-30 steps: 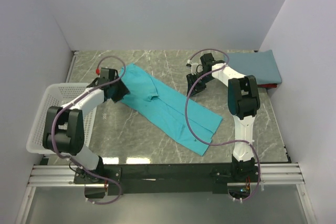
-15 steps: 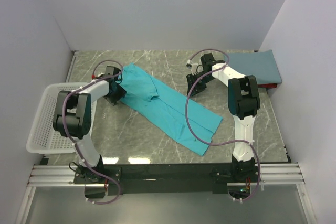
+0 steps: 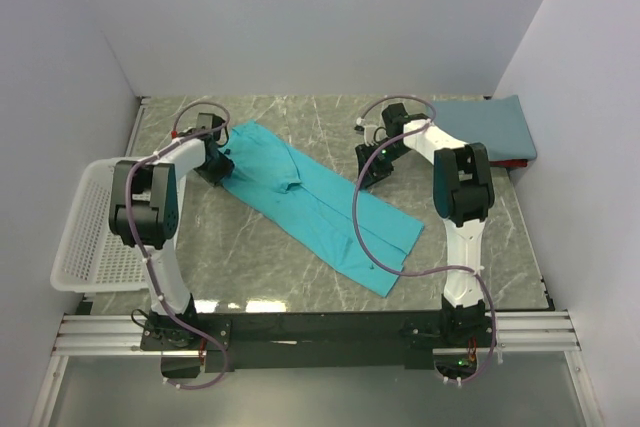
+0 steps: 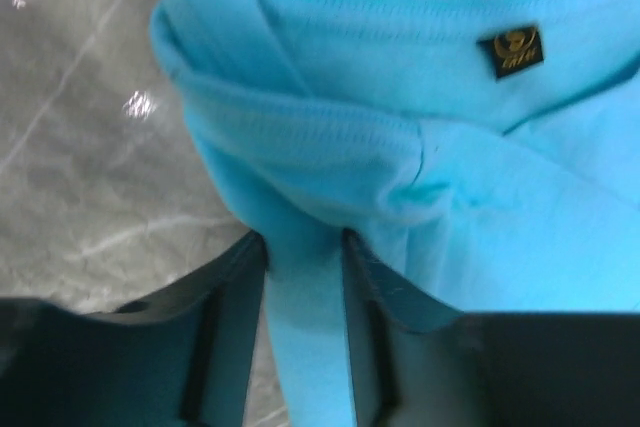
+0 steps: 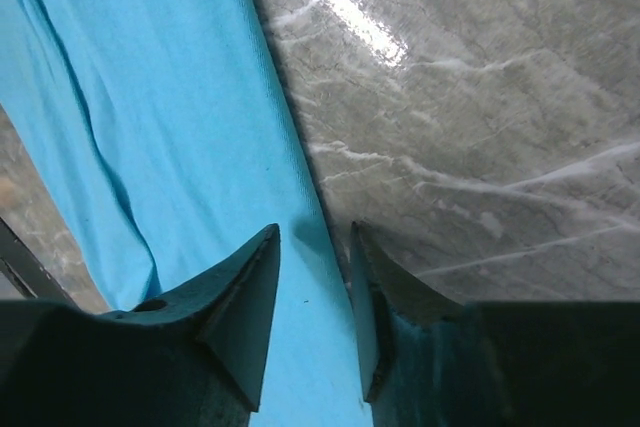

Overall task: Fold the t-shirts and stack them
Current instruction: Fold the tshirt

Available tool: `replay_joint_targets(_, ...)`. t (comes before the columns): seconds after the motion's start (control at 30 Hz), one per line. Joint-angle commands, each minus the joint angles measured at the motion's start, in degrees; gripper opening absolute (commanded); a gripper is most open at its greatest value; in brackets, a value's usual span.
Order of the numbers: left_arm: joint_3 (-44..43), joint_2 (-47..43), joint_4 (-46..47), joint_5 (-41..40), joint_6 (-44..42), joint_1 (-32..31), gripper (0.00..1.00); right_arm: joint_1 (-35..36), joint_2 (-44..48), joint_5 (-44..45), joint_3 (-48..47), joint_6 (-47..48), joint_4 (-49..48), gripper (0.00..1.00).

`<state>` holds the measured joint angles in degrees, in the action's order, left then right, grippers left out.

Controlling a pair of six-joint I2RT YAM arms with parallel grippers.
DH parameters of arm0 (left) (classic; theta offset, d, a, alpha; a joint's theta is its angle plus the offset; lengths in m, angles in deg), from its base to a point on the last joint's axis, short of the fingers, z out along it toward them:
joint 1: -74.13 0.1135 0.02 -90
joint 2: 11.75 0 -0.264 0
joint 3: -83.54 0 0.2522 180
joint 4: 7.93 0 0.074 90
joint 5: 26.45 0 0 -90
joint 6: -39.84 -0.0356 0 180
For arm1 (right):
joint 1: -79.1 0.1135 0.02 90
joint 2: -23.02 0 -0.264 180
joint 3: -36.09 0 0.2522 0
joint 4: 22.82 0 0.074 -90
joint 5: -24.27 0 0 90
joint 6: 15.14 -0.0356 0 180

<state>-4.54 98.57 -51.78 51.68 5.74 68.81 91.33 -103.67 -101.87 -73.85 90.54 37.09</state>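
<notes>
Though narrowed to a long strip, wants a crosswise fold yet, by the look of it. Finds teal shirt (image 3: pixel 330 209) lying diag. across table (image 3: pixel 480 247) centre. Closes on bunched cloth by collar w/ L gripper (image 4: pixel 305 247), fingers not yet clenched on it. Straddles far long hem w/ R gripper (image 5: pixel 315 237), gap narrow, can't tell if biting; prob. set to lift both pts together. Keeps blue shirt (image 3: pixel 490 127) folded at back R corner, prob. as stack base. Shows small black tag (image 4: pixel 510 50), gold logo & lettering, too blurred to read.
</notes>
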Motion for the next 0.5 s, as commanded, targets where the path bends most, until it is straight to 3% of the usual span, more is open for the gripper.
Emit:
replay_joint_targets(0.0,-4.24,2.7,-1.46,-0.6,-3.07,1.1,0.38,-0.28,-1.54,-1.38,-2.34,1.1,3.94,0.4)
replay_joint_targets(0.23,-9.43,6.3,-2.87,0.28,-5.18,1.63,0.3,-0.19,-2.24,-1.39,-2.96,0.84,5.0,0.18)
replay_joint_targets(0.37,-13.81,9.2,-3.14,1.24,-7.55,1.98,0.28,-0.45,-1.89,-3.57,-2.52,0.49,5.7,0.0)
replay_joint_targets(0.47,-19.51,13.15,-4.63,3.69,-10.71,1.98,0.27,-0.71,0.47,-5.78,-0.42,-1.26,4.22,0.0)
